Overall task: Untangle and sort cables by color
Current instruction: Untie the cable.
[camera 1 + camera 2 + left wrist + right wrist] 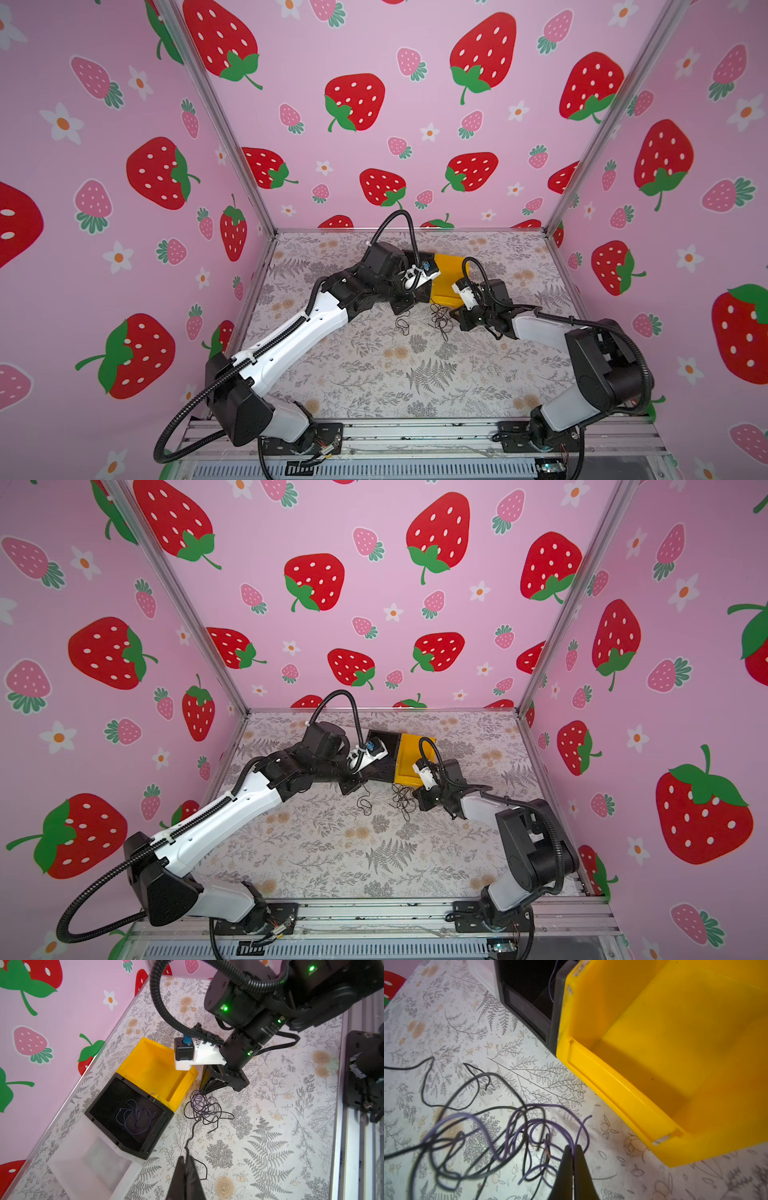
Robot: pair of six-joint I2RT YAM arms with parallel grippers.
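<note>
Two grippers are clamped shut, each on one strand. The left gripper (186,1159) pinches a black cable (192,1132); the right gripper (573,1148) pinches a purple cable (580,1130). Both strands run into the same tangle (204,1107), which lies on the table (270,1126) just beside the yellow bin (182,1091).

Risk: pulling the strands apart may tighten the knot instead of releasing it.

Risk: a thin cord may slip from the closed jaws under tension.

Risk: lifting may drag the whole tangle, carrying black strands into the black bin (160,1136), which already holds purple cords (135,1118), or snagging on the yellow rim.
</note>
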